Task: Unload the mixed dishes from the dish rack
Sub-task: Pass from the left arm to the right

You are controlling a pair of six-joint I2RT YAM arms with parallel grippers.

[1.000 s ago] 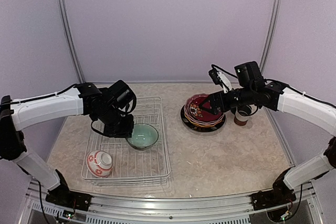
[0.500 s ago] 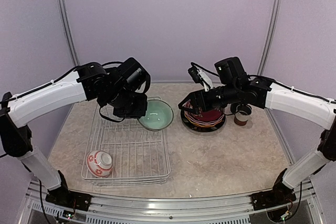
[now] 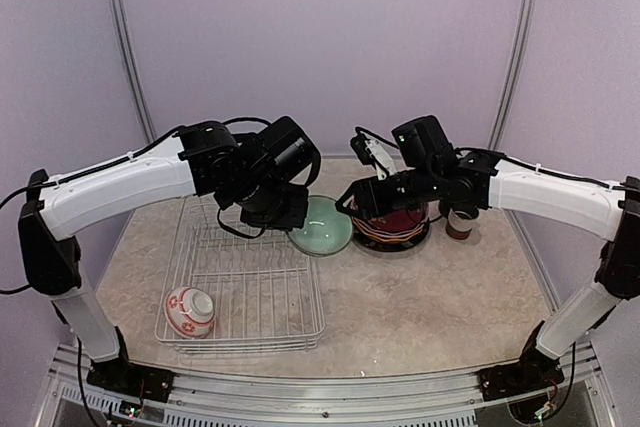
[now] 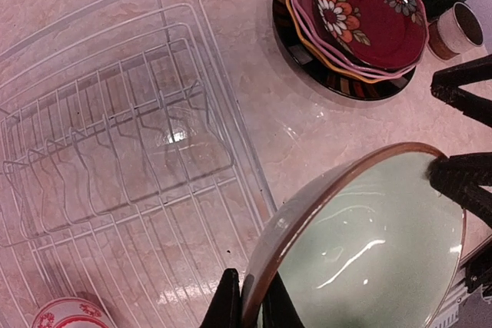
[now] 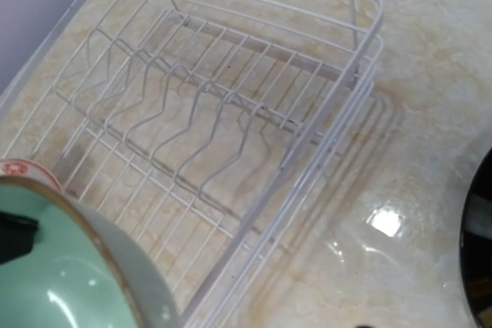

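Just right of the white wire-grid dish rack (image 3: 250, 287), the left gripper (image 4: 250, 297) is clamped on the left rim of a pale-green ceramic bowl (image 4: 369, 243). The bowl is held tilted above the marbled beige table (image 3: 420, 297), between the rack and a stack of plates (image 4: 307, 63) topped by a dark red floral bowl (image 4: 369, 13). The right gripper (image 4: 438, 132) has its jaws apart at the green bowl's right rim, one finger against it, gripping nothing. A red-patterned white bowl (image 3: 190, 311) lies in the rack's near-left corner. A brown-and-white cup (image 3: 460, 222) stands right of the plates.
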